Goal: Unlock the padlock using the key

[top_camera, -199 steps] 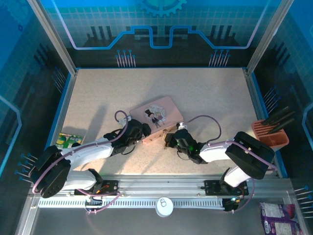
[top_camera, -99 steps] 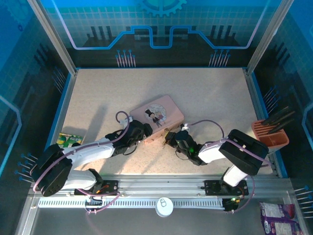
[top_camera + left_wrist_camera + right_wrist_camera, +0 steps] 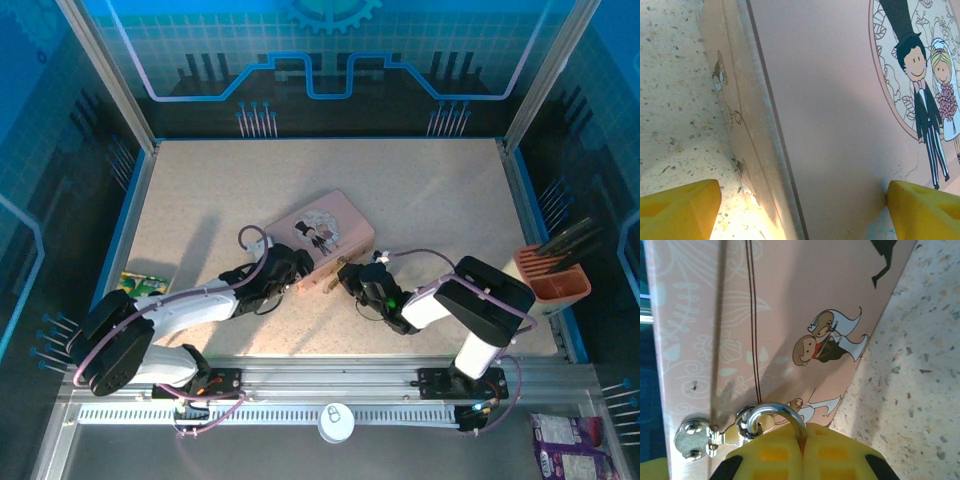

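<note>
Change since a second ago: right arm's elbow has swung left, and the right gripper [image 3: 348, 273] has edged in toward the near side of the pink tin [image 3: 320, 232]. The tin itself sits in about the same place.
Left gripper [image 3: 293, 268]: at the tin's near-left corner, low over the table [image 3: 430, 190].
Left jaws: spread wide. From the left wrist, one yellow finger [image 3: 680, 205] sits over the speckled table [image 3: 670, 75] and the other over the lid of the tin [image 3: 830, 100]. The gripper [image 3: 802, 200] straddles the tin's long edge; contact with the tin cannot be told.
Right jaws: pressed together, pads meeting in one thin seam on the right gripper [image 3: 802, 440].
Padlock [image 3: 780, 408]: hangs at the tin's side wall [image 3: 790, 300]. Its silver shackle is threaded through the ring of the metal hasp [image 3: 695, 437] and arches over to the fingertips. The shackle's right leg runs straight down into the seam, so the grip is on the padlock.
Padlock body: hidden under the yellow pads — only a thin orange sliver shows at the seam.
Tin: lying flat, lid up, cartoon bride and groom printed on lid and side.
Table [image 3: 920, 365]: bare speckled surface just right of the tin's wall.
Surroundings: orange holder [image 3: 555, 275] with dark tools at the right edge; white disc [image 3: 336, 420] with a lock icon on the near rail, well apart from both grippers.
</note>
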